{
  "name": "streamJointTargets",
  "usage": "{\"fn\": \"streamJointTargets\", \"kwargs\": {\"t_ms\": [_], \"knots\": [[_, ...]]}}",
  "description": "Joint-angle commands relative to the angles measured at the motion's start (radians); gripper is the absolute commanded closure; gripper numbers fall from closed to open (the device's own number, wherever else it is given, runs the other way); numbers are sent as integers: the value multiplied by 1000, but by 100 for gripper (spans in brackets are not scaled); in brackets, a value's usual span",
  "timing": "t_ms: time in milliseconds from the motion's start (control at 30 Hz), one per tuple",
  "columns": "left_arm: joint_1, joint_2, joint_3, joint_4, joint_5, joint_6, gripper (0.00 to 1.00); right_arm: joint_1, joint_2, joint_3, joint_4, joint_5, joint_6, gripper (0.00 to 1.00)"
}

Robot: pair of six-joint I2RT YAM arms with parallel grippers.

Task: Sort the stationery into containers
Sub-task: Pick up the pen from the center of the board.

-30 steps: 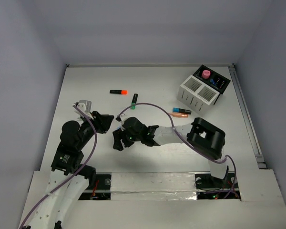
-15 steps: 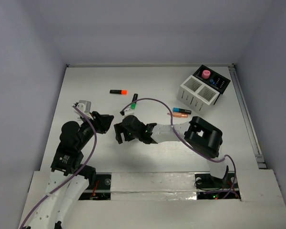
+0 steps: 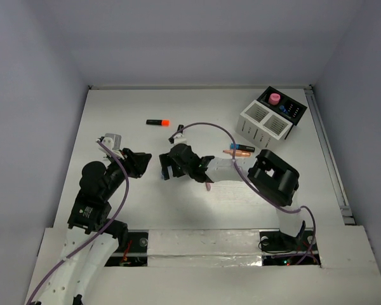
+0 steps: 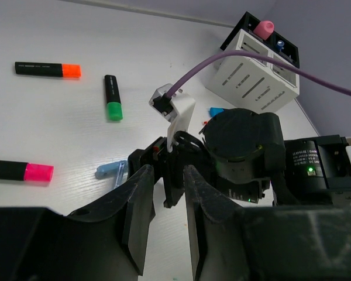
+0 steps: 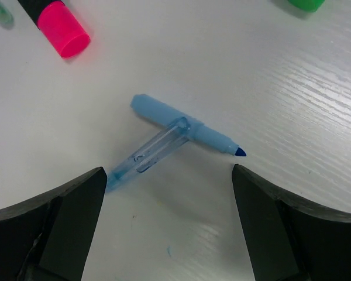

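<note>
Pick-up step, I judge: the right gripper (image 5: 167,175), fingers spread wide, hovers with the pale blue pen, a clear blue one against it, lying just toward twelve o'clock of its gap. Next it must drop, centre and close on the pen, then carry it toward two o'clock to the containers (image 3: 267,121). The left gripper (image 4: 165,175), narrowly parted, holds nothing.

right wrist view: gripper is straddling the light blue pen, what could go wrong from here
The light blue pen lies diagonally between the open fingers of the right gripper, a clear blue one lying against it, so closing may twist it or grip it askew. The left gripper sits very near it in the top view, so a lift that way might bump it. The pink highlighter nearby could get nudged.
</note>
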Motion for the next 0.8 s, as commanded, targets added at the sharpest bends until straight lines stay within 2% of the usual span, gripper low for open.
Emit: {"fn": "streamJointTargets", "kwargs": {"t_ms": [0,133,333,533,667,767], "knots": [[12,5,15,41,9,2,76,-7,-44,28,17,-55,-40,6],[12,4,15,43,8,2,76,29,-72,-28,26,-120,-22,4],[12,5,14,44,12,2,76,63,-48,-29,8,-88,-5,4],[12,5,12,44,12,1,76,63,-11,-2,-47,40,-8,19],[12,8,12,43,12,-1,76,63,20,21,-57,80,-5,34],[12,11,12,44,17,-1,77,63,37,28,-55,83,-8,39]]}}
